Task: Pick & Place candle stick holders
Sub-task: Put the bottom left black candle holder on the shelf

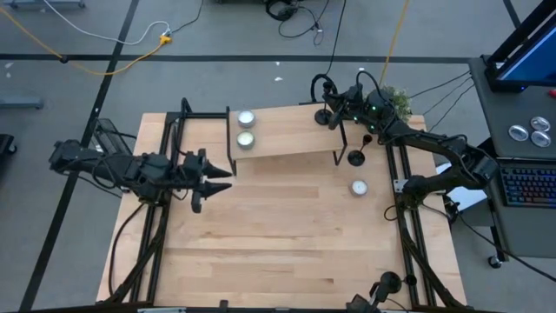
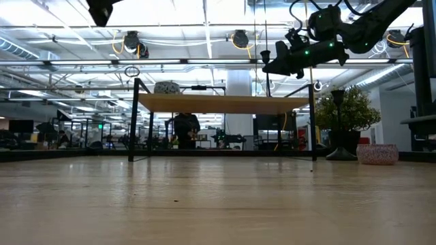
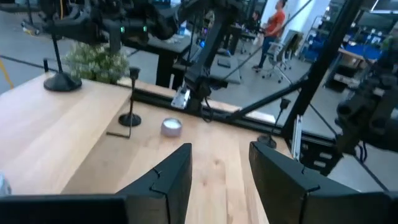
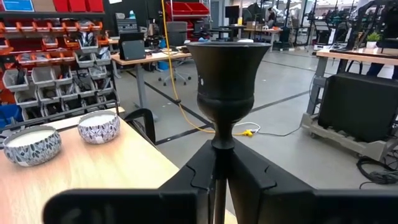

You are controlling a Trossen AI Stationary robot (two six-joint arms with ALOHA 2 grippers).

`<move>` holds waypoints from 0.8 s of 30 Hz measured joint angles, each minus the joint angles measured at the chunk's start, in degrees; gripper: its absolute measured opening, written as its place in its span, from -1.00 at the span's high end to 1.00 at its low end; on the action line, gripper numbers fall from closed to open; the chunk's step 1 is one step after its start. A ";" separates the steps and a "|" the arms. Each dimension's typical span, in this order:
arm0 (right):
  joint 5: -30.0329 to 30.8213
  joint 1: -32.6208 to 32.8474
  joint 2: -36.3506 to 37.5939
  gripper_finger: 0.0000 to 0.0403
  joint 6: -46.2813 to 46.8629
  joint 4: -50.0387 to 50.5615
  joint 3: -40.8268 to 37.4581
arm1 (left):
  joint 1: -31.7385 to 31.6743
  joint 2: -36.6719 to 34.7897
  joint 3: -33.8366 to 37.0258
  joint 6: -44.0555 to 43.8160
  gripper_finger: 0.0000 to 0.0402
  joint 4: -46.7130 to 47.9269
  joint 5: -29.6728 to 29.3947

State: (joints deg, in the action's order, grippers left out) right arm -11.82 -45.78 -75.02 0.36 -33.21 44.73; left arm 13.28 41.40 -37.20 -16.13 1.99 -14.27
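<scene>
Right gripper (image 4: 221,177) clenched on candle stick holder (image 4: 224,81) over raised shelf (image 1: 291,135); left gripper (image 1: 213,180) released, hovering above table (image 1: 287,252).

Two tealights (image 1: 246,128) on the raised shelf's (image 1: 287,130) left end, one candle stick holder (image 1: 326,116) on its right end, another (image 1: 356,156) on the table (image 1: 287,243) beside it

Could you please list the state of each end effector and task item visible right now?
Left end effector: open, empty, above the table.
Right end effector: shut on the held candle stick holder, upright over the shelf.
Second candle stick holder: upright on the table.
Shelf tealights: on the shelf.
Table tealight: on the table.
</scene>
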 joint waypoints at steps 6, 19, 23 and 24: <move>0.05 0.00 -0.02 0.73 0.00 0.13 0.00 | 0.79 -0.08 0.58 -0.47 0.18 -0.06 -1.85; 4.29 0.01 -0.02 0.51 -1.07 -1.76 0.00 | 0.79 -0.08 0.58 -0.88 0.19 -0.07 -1.03; 4.29 0.01 -0.02 0.36 -1.07 -1.35 0.00 | 0.79 -0.06 0.58 -0.70 0.19 -0.08 -1.03; 4.29 0.01 -0.02 0.32 -1.07 -1.23 0.00 | 0.79 -0.06 0.58 -0.68 0.18 -0.08 -1.04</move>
State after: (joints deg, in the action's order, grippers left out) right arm -7.53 -45.77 -75.05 -0.71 -34.44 44.73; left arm 14.06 41.34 -36.62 -16.82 1.91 -15.31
